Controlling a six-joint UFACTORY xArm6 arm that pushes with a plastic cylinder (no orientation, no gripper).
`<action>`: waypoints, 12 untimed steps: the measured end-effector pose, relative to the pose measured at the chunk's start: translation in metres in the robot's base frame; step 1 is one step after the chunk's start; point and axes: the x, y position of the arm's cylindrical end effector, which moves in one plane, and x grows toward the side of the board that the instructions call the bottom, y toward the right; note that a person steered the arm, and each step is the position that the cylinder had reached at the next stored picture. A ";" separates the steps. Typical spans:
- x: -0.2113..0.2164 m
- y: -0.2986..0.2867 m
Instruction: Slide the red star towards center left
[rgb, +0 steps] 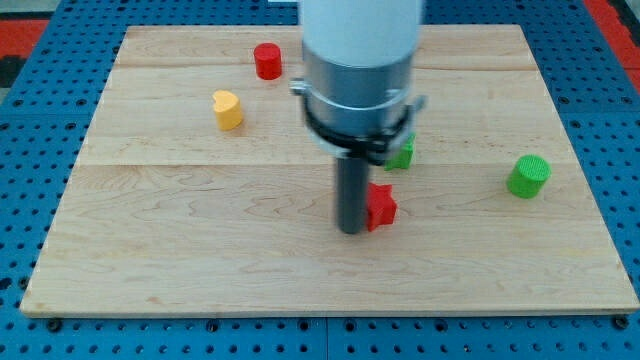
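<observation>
The red star (381, 206) lies on the wooden board (200, 230), a little right of the middle. My tip (351, 230) stands right against the star's left side, seemingly touching it. The rod and the white and grey arm above it hide the board behind them.
A red cylinder (267, 61) stands near the view's top, left of the arm. A yellow heart-shaped block (228, 109) lies below and left of it. A green block (403, 152) is partly hidden behind the arm. A green cylinder (528, 176) stands at the right.
</observation>
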 end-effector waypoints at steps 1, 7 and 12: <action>0.017 0.109; -0.081 -0.161; -0.152 -0.168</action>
